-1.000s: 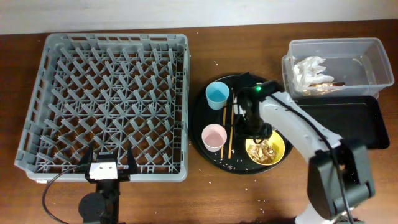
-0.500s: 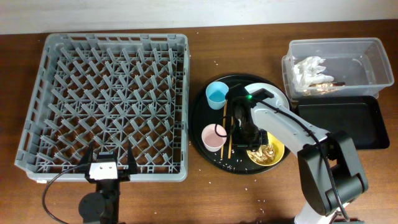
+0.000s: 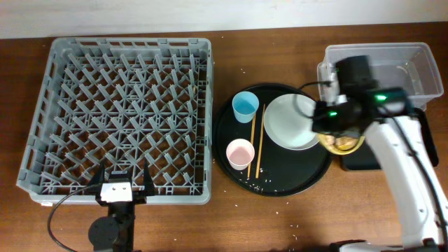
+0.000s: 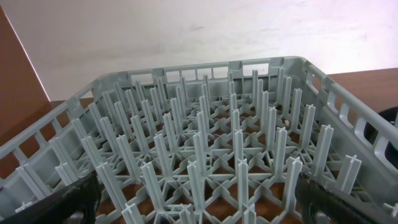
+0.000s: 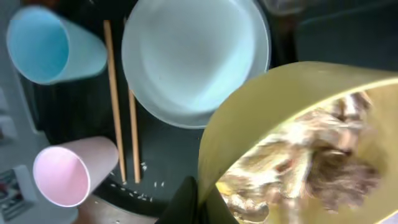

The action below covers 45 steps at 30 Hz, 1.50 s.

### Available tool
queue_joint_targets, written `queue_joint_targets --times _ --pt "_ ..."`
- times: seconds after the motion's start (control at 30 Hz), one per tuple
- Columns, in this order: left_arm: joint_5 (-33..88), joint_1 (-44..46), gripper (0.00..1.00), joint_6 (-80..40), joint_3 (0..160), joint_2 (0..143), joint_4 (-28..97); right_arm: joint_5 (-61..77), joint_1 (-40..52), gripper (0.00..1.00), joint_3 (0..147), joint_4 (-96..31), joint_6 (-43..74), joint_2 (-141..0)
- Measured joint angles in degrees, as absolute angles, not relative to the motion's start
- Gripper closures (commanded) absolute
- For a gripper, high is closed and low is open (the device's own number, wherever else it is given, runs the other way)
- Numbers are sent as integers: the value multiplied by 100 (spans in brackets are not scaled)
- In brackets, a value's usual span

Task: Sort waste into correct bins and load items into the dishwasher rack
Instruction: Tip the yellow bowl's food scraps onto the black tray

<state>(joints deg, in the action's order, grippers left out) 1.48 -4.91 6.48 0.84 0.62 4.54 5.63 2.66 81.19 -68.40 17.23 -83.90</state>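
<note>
My right gripper [image 3: 329, 131] is shut on the rim of the small yellow bowl [image 3: 341, 142], which holds brown food scraps [image 5: 311, 162] and hangs tilted above the left end of the shallow black tray [image 3: 355, 160], just in front of the clear tub [image 3: 381, 47]. On the round black tray [image 3: 294, 175] lie the white plate [image 3: 292, 122], the light blue cup [image 3: 245, 106], the pale pink cup [image 3: 240, 153] and two chopsticks [image 3: 258, 143]. My left gripper [image 3: 119, 183] stands open at the near edge of the grey dishwasher rack [image 3: 126, 105], nothing between its fingers.
Rice grains [image 5: 138, 185] are scattered on the round tray near the pink cup [image 5: 68, 174]. A few white crumbs lie on the brown table [image 3: 294, 224] in front of it. My right arm hides much of the tub's left half.
My right gripper shut on the yellow bowl, lifted it off the round tray and carried it right toward the bins. The white plate is now uncovered. The left arm stayed still.
</note>
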Motion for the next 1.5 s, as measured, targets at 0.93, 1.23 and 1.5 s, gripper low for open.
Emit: queue_joint_targets --times 0.93,1.23,1.5 --pt "148 -491 1 648 84 62 454 8641 -4921 96 5730 -3122 762 -10359" --pt "145 -491 1 648 84 62 454 8689 -4919 96 5719 -3597 1424 -9627" --pt "148 -491 1 648 84 62 454 6530 -2198 96 5710 -4517 1116 -6947"
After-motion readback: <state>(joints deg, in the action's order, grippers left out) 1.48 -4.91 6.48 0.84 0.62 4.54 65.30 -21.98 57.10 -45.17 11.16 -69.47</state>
